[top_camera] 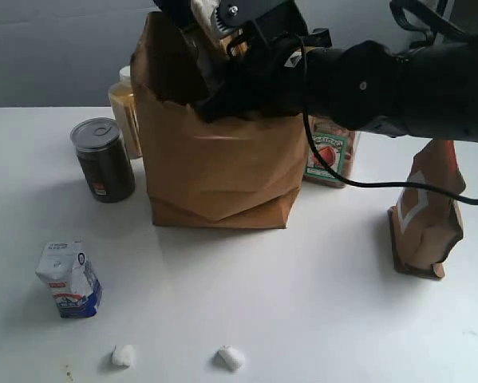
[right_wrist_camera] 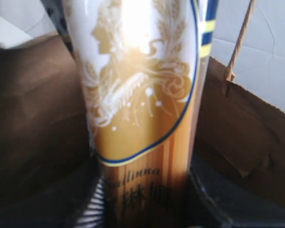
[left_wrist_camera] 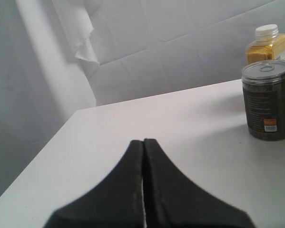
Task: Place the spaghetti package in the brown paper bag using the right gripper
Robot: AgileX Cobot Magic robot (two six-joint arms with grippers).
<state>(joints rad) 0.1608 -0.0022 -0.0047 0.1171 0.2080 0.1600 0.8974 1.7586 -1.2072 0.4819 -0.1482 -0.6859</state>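
The brown paper bag stands upright at the back middle of the table, its mouth open. My right gripper reaches from the right over that mouth and is shut on the spaghetti package. In the exterior view only a pale end of the package shows above the arm. In the right wrist view the spaghetti package, with its gold emblem and yellow strands, is clamped in the right gripper, pointing into the bag's dark inside. A twisted handle hangs beside it. My left gripper is shut and empty above the table.
A dark can and a yellow jar stand left of the bag. A milk carton is at the front left, with two white lumps near the front edge. A strawberry container and a brown pouch stand on the right.
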